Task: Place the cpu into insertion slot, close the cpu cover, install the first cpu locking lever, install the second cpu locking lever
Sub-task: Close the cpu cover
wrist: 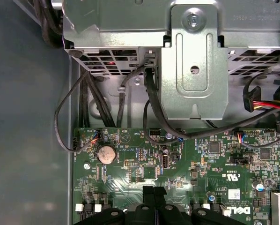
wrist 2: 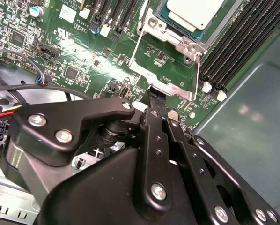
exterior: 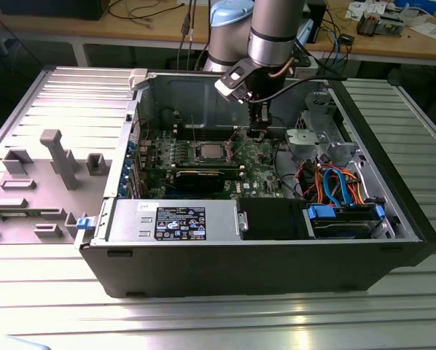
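Jaws together; coin cell (wrist: 106,153) on board (wrist: 210,165)

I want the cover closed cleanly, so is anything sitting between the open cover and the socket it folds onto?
Nothing visible besides the chip, already seated in the socket. The cover stands raised, with the gripper shut and empty at its free edge.

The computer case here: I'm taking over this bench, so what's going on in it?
A robot arm reaches into the open computer case, with its gripper low over the motherboard. The cpu already sits in the insertion slot. The cpu cover is not yet closed; it lies swung away from the socket. The gripper's shut fingertips meet the cover's free edge, though they don't pinch it.
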Robot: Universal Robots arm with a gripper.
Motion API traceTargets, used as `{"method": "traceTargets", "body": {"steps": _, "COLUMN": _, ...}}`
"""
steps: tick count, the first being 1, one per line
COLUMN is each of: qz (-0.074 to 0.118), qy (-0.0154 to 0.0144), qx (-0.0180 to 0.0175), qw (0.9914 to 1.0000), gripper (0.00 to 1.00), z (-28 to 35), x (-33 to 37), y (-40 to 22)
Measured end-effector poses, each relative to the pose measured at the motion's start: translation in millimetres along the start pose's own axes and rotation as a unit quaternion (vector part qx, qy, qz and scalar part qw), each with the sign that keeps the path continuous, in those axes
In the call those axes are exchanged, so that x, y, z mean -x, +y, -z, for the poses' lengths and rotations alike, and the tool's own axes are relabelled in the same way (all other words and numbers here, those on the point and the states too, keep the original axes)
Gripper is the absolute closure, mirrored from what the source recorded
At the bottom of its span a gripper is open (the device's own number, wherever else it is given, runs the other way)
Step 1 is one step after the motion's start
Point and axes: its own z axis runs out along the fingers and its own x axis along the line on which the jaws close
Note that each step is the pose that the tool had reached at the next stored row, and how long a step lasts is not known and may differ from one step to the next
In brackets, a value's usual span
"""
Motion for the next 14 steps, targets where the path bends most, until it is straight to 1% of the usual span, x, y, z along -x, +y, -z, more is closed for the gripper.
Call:
{"method": "traceTargets", "body": {"steps": 1, "qz": 0.0, "qy": 0.0, "qx": 0.0, "qw": 1.0, "gripper": 0.89, "z": 0.0, "x": 0.0, "y": -1.9}}
{"method": "traceTargets", "body": {"steps": 12, "qz": 0.0, "qy": 0.0, "qx": 0.0, "qw": 1.0, "gripper": 0.89, "z": 0.0, "x": 0.0, "y": -3.5}}
{"method": "traceTargets", "body": {"steps": 14, "qz": 0.0, "qy": 0.0, "qx": 0.0, "qw": 1.0, "gripper": 0.89, "z": 0.1, "x": 0.0, "y": -4.9}}
